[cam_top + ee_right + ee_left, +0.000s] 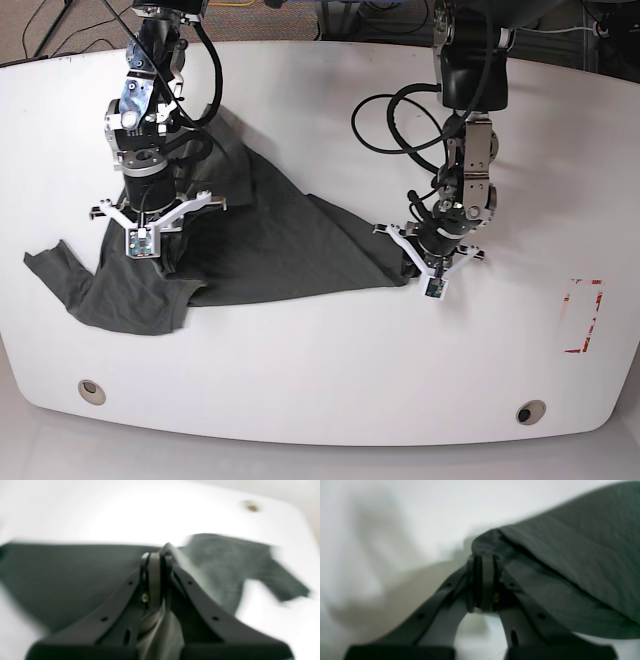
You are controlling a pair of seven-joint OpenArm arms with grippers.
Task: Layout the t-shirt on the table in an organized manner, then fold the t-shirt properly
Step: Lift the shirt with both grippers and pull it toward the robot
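Left wrist view: the left pincer (483, 580) is clenching a bunched corner of the t-shirt (570, 562), the cloth running off to its right over the table (395, 530). No writing is showing here.

Right wrist view: the right pincer (155, 567) is clamping another fold of the t-shirt (62, 575), with cloth hanging down between its arms and a sleeve trailing to its right. The frame is blurring, and no label is readable.

Base view: the t-shirt (270, 250) is lying crumpled between the two pincers, right pincer (140, 243) and left pincer (432, 275) well apart. To spread it well, I judge both should be pulling away from each other evenly, low over the table (320, 400), keeping the cloth taut without tearing free. The red-and-white marking (583, 315) is carrying no legible text.
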